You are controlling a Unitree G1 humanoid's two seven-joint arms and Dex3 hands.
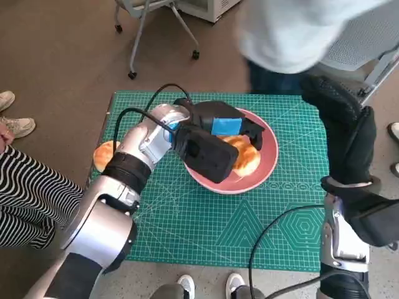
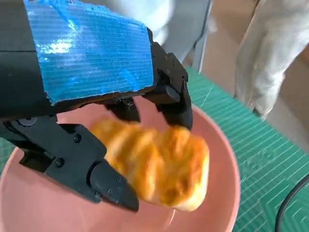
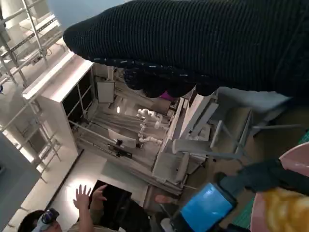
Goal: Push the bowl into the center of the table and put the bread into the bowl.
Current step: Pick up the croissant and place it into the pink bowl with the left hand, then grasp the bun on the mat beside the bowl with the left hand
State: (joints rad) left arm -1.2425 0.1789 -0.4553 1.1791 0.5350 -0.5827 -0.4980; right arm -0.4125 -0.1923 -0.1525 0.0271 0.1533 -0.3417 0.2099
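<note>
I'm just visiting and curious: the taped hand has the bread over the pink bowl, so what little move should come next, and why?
Probably the left hand should spread its fingers and let go. The bread is already inside the pink bowl, low over its floor, with the fingers around it, so releasing there should leave it in the bowl. The right hand hangs aside, holding nothing.

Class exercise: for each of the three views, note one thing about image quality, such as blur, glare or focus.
Head view: a person at the top edge is smeared by blur. Left wrist view: the blue tape on the left hand glints, and the bread looks soft. Right wrist view: the right hand is a dark, close band; the room behind is bright.
</note>
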